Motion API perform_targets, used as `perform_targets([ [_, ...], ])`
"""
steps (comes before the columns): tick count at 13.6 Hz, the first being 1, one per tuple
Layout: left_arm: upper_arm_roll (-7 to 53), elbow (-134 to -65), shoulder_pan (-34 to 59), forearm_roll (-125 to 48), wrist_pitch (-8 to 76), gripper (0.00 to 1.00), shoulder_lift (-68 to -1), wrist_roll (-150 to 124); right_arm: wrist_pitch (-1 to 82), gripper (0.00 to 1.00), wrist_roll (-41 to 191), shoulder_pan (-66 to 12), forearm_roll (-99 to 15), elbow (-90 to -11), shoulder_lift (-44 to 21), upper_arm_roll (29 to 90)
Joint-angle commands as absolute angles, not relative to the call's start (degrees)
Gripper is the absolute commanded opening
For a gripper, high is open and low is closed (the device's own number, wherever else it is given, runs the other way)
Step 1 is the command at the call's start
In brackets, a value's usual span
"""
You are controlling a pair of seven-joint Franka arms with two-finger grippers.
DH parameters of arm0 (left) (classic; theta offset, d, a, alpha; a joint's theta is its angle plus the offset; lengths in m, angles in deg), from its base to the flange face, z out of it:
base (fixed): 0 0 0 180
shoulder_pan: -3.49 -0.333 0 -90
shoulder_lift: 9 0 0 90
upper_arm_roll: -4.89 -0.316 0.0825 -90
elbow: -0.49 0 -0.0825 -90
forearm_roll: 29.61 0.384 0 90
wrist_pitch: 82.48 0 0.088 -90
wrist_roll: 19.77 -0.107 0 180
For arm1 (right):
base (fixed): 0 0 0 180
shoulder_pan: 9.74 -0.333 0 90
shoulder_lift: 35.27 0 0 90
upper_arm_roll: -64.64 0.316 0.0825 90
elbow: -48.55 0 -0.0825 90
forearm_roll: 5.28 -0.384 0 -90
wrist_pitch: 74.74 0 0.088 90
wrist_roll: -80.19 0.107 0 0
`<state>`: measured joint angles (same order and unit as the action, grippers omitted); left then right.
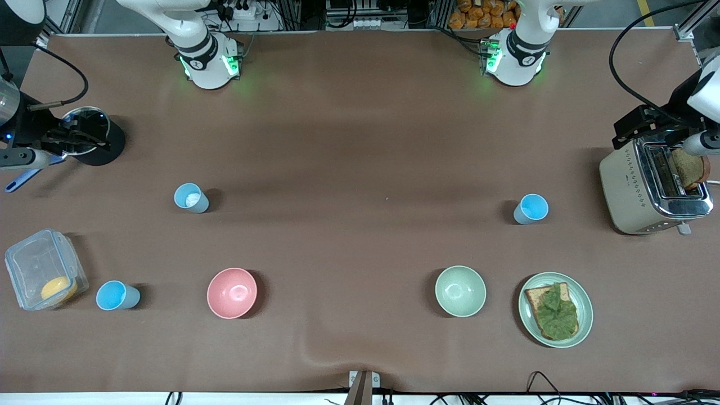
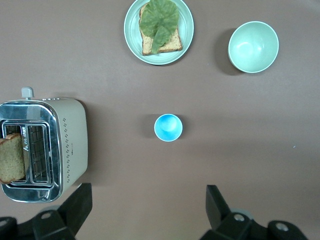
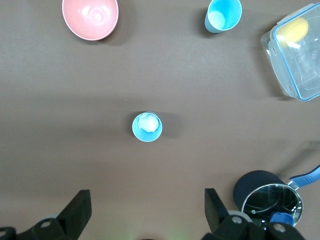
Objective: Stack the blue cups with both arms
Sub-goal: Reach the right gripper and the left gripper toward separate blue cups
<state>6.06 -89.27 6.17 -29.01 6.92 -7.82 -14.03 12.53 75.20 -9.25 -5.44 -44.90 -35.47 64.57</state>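
Three blue cups stand upright and apart on the brown table. A pale grey-blue cup [image 1: 191, 198] with a whitish inside stands toward the right arm's end; in the right wrist view [image 3: 147, 126] it is centred. A sky-blue cup [image 1: 530, 208] stands toward the left arm's end, centred in the left wrist view [image 2: 168, 127]. A third sky-blue cup [image 1: 117, 295] stands nearer the front camera, beside the container [image 3: 223, 15]. My left gripper [image 2: 148, 197] is open and empty, high over bare table. My right gripper [image 3: 147, 200] is open and empty, also high. Both hands show in the front view.
A pink bowl [image 1: 232, 292], a pale green bowl [image 1: 460, 291] and a plate [image 1: 585, 304] with toast and lettuce sit near the front. A toaster [image 1: 641, 185] holding bread stands at the left arm's end. A clear container [image 1: 34, 264] and a black lidded pot [image 1: 84, 138] stand at the right arm's end.
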Motion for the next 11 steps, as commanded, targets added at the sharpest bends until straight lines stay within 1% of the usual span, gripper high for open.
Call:
perform_targets([
  [1,6.3,-89.34,6.03,-29.17,6.74,1.0,-6.98,-13.54,12.8,1.0,75.18,-8.86,-4.75,-45.32,-36.06,65.08],
  [7,6.12,-89.51,5.6,-29.35,6.73,1.0,-7.5,-14.42,12.8,1.0,75.18,-8.78,-4.75,-45.32,-36.06,65.08],
  [9,6.3,-89.25,6.47,-28.65,6.73,1.0,-9.95,-13.97,12.8,1.0,75.18,-8.69,-4.75,-45.49,-36.06,65.08],
  [11,6.47,-91.08,6.13,-28.38,7.26,1.0,-11.71,-13.54,13.06,1.0,75.18,-8.6,-4.75,-46.38,-36.41,65.08],
])
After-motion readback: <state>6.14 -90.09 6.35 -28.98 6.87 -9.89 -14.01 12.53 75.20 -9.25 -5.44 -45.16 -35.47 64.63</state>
